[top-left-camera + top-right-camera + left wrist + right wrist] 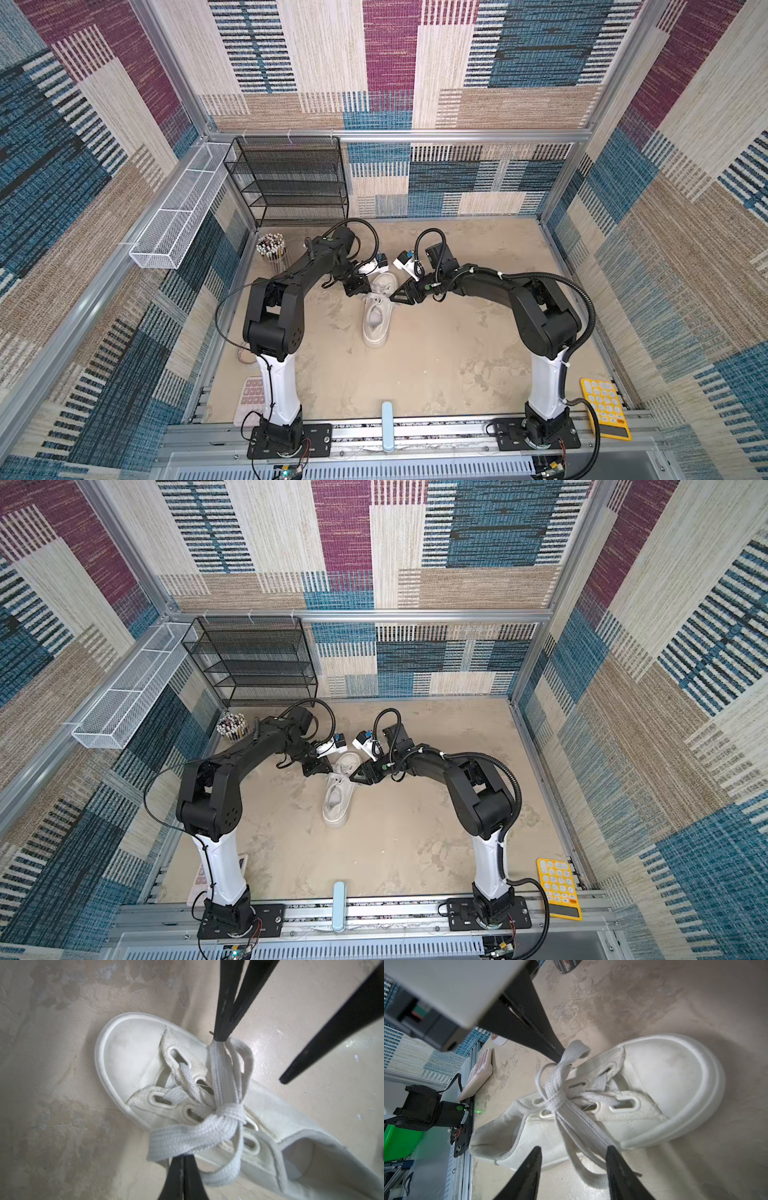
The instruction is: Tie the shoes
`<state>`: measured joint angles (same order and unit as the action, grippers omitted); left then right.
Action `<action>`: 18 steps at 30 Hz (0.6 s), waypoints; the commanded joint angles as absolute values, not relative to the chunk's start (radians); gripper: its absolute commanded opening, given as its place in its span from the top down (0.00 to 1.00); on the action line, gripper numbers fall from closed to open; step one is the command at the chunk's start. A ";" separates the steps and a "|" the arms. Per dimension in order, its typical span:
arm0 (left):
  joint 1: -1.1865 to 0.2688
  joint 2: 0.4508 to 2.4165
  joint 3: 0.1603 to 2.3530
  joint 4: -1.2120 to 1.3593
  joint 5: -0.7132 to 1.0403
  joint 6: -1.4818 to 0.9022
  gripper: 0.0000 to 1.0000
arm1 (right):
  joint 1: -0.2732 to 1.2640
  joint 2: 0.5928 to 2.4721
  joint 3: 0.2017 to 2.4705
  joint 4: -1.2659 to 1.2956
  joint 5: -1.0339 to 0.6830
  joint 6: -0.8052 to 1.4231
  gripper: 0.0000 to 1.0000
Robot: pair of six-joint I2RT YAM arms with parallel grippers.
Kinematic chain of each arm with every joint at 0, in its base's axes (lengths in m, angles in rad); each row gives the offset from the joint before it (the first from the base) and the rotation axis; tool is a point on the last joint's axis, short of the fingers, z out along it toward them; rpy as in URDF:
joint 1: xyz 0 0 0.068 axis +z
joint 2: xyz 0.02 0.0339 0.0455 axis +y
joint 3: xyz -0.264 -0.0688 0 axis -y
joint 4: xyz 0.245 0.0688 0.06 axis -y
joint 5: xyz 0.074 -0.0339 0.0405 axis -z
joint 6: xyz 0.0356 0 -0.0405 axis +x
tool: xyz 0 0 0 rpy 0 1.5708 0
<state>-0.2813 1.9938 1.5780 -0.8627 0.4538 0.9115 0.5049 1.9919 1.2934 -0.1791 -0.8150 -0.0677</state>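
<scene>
The shoe (377,322) stands approx. mid-table (457,365), sole down. The left gripper (563,1056) has its jaws pressed together on one loop of the laces (207,1132), prob. to keep the bow under tension so the knot (554,1102) does not slip. The right gripper (573,1148) has its jaws apart. The other loop lies btw. them and touches one finger but is not clamped, which looks like the moment before a grasp. The shoe's long axis runs from the robot side to the back wall (457,178), w/ the toe toward the wall, tilted a bit right.
</scene>
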 commanded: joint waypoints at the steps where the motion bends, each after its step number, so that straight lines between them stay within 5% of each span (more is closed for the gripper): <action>1: -0.278 1.999 1.585 -0.861 0.469 0.920 1.00 | 0.510 1.994 1.305 -0.205 -0.836 -0.090 0.49; 18: -0.274 2.006 1.589 -0.863 0.476 0.908 1.00 | 0.529 2.017 1.325 -0.237 -0.839 -0.101 0.55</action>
<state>-0.2749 2.0029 1.5818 -0.8600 0.4541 0.9112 0.5240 2.0117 1.3197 -0.2371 -0.8421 -0.0914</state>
